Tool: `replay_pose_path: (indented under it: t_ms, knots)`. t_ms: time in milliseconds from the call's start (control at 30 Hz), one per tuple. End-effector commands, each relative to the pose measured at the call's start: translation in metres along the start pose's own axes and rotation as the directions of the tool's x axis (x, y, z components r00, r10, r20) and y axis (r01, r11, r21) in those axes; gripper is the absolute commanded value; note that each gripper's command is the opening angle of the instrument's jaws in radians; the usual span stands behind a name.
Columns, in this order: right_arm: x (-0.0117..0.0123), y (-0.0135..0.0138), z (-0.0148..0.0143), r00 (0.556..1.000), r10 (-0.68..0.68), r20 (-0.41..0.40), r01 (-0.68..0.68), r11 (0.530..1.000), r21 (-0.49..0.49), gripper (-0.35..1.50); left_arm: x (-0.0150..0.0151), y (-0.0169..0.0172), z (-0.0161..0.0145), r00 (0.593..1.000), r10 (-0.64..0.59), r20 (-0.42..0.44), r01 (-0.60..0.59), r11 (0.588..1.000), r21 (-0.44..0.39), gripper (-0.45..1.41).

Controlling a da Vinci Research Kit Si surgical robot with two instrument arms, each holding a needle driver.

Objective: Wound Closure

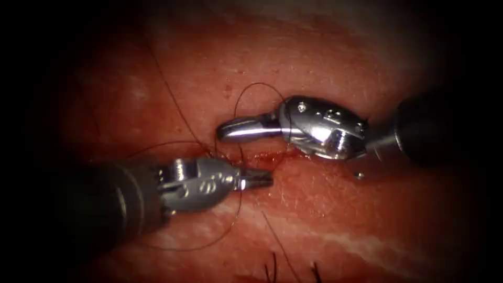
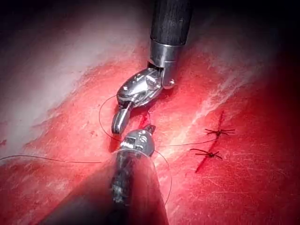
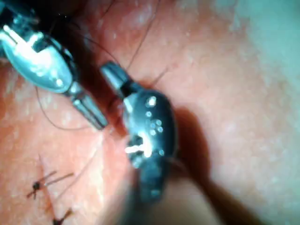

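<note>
The tissue has a short open stretch of cut with red fluid in it. My left tool comes in from the lower left. Its jaws are shut at the near lip of the cut, apparently on dark thread, which curls in a loop under its wrist. My right tool reaches in from the right and lies just above the cut, its jaws shut with nothing seen between them. A second thread loop arcs over it. The two tips, left tool and right tool, sit close together but apart.
Two tied stitches close the cut further along. A long thread strand trails away across the tissue. A small shiny metal speck lies under the right tool's wrist. Cut thread ends stick up at the near edge.
</note>
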Motion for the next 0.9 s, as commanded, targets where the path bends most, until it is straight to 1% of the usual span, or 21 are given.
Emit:
replay_pose_path:
  t_ms: [33, 167, 233, 267, 433, 567, 800, 833, 900]
  knots:
    - [-0.0009, -0.0003, 0.0006, 1.000, 0.012, -0.016, -0.012, 1.000, 0.028, -0.35, -0.0006, 0.0004, 0.0011, 1.000, 0.002, -0.001, -0.002, 1.000, -0.004, -0.45]
    - [-0.0003, -0.0003, 0.0004, 0.997, 0.053, -0.056, -0.046, 0.993, 0.112, -0.35, -0.0014, -0.0001, 0.0012, 1.000, 0.008, -0.002, -0.008, 1.000, -0.005, -0.45]
    - [0.0000, -0.0005, 0.0004, 0.996, 0.068, -0.060, -0.058, 0.986, 0.157, -0.35, -0.0017, -0.0003, 0.0013, 1.000, 0.010, -0.001, -0.010, 1.000, -0.005, -0.45]
    - [0.0002, -0.0008, 0.0004, 0.995, 0.083, -0.059, -0.070, 0.978, 0.196, -0.35, -0.0019, -0.0006, 0.0012, 1.000, 0.011, 0.000, -0.011, 1.000, -0.002, -0.45]
    - [0.0004, -0.0019, 0.0006, 0.995, 0.097, -0.012, -0.090, 0.956, 0.281, -0.35, -0.0024, -0.0011, 0.0012, 1.000, 0.013, 0.000, -0.013, 1.000, -0.003, -0.45]
    - [0.0005, -0.0027, 0.0005, 0.994, 0.108, 0.004, -0.103, 0.932, 0.348, -0.35, -0.0027, -0.0016, 0.0014, 1.000, 0.015, 0.000, -0.015, 1.000, -0.002, -0.45]
    - [0.0005, -0.0031, 0.0005, 0.990, 0.049, 0.134, -0.104, 0.888, 0.448, -0.35, -0.0031, -0.0022, 0.0016, 1.000, 0.010, -0.003, -0.010, 1.000, -0.002, -0.45]
    - [0.0005, -0.0031, 0.0005, 0.989, -0.007, 0.149, -0.065, 0.881, 0.470, -0.33, -0.0031, -0.0023, 0.0016, 1.000, 0.010, -0.003, -0.010, 1.000, -0.002, -0.45]
    - [0.0006, -0.0030, 0.0005, 0.977, -0.091, 0.193, -0.018, 0.866, 0.501, -0.15, -0.0031, -0.0023, 0.0016, 1.000, 0.016, -0.001, -0.016, 1.000, -0.004, -0.45]
